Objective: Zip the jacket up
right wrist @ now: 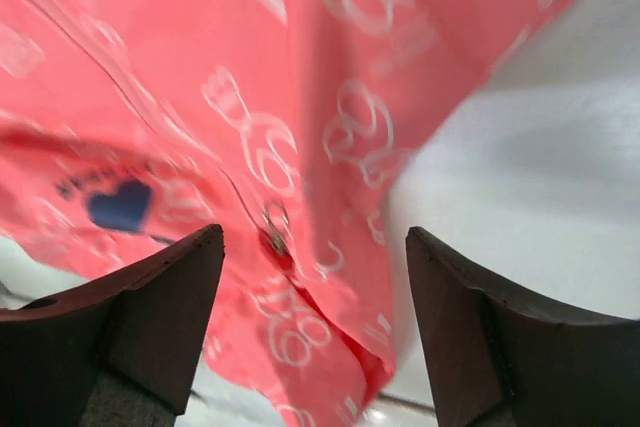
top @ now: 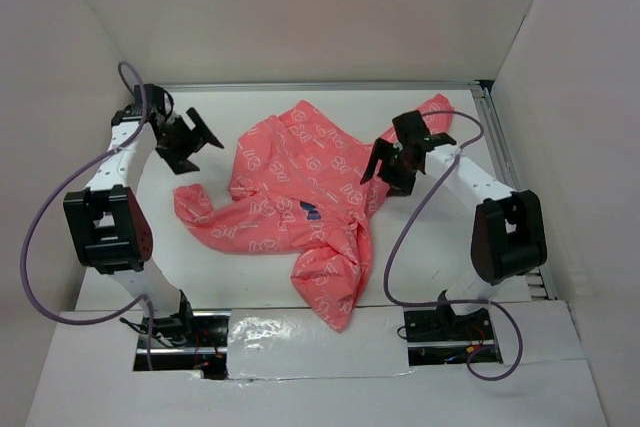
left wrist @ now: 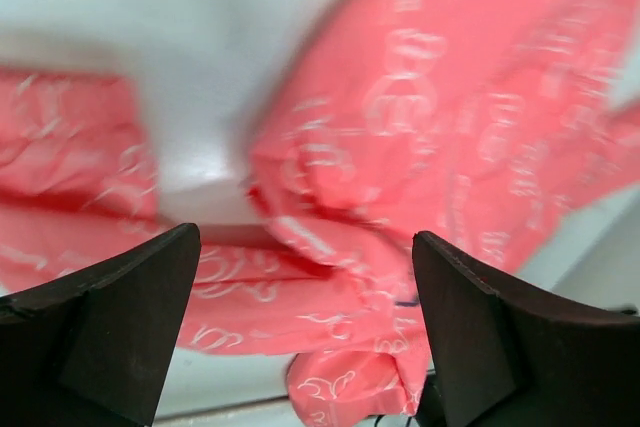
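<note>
The coral-pink jacket (top: 300, 197) with white outline print lies crumpled in the middle of the white table, a dark blue mark (top: 310, 211) on its chest. My left gripper (top: 190, 137) is open and empty, off the jacket's left side, and the left wrist view shows the jacket (left wrist: 430, 147) beyond its fingers. My right gripper (top: 385, 165) is open over the jacket's right edge. In the right wrist view the metal zipper pull (right wrist: 275, 232) sits between the open fingers, with the blue mark (right wrist: 120, 205) to its left.
White walls enclose the table on three sides. A metal rail (top: 510, 167) runs along the right edge. One sleeve (top: 435, 107) reaches to the back right, another part (top: 335, 292) hangs toward the front edge. Purple cables (top: 60, 217) loop beside each arm.
</note>
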`<action>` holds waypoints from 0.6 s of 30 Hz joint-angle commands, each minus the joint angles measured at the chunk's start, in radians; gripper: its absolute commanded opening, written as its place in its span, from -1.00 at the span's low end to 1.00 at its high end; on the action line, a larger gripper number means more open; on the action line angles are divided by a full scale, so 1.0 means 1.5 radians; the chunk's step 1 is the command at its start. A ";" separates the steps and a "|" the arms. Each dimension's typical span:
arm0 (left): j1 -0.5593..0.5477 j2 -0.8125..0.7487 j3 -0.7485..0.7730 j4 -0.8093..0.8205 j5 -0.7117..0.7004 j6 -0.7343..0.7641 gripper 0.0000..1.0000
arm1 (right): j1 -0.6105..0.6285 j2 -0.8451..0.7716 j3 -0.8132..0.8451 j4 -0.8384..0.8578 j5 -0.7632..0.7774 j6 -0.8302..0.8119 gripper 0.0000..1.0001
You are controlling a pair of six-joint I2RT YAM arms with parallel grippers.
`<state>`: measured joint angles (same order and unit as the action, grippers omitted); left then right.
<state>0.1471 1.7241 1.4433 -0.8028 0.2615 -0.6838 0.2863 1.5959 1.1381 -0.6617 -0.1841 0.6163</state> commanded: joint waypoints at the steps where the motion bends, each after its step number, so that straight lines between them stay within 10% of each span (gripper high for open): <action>1: -0.007 -0.025 0.048 0.120 0.120 0.054 0.99 | -0.040 0.026 0.081 -0.016 0.025 0.002 0.68; 10: -0.080 0.317 0.374 0.065 0.155 0.180 0.98 | -0.083 0.205 0.277 -0.039 0.091 -0.058 0.85; 18: -0.092 0.404 0.416 0.028 0.131 0.207 0.99 | -0.107 0.364 0.439 -0.113 0.068 -0.064 0.85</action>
<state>-0.0055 2.3264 2.0205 -0.7235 0.4652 -0.4202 0.1261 2.0888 1.7210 -0.7422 -0.0845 0.5423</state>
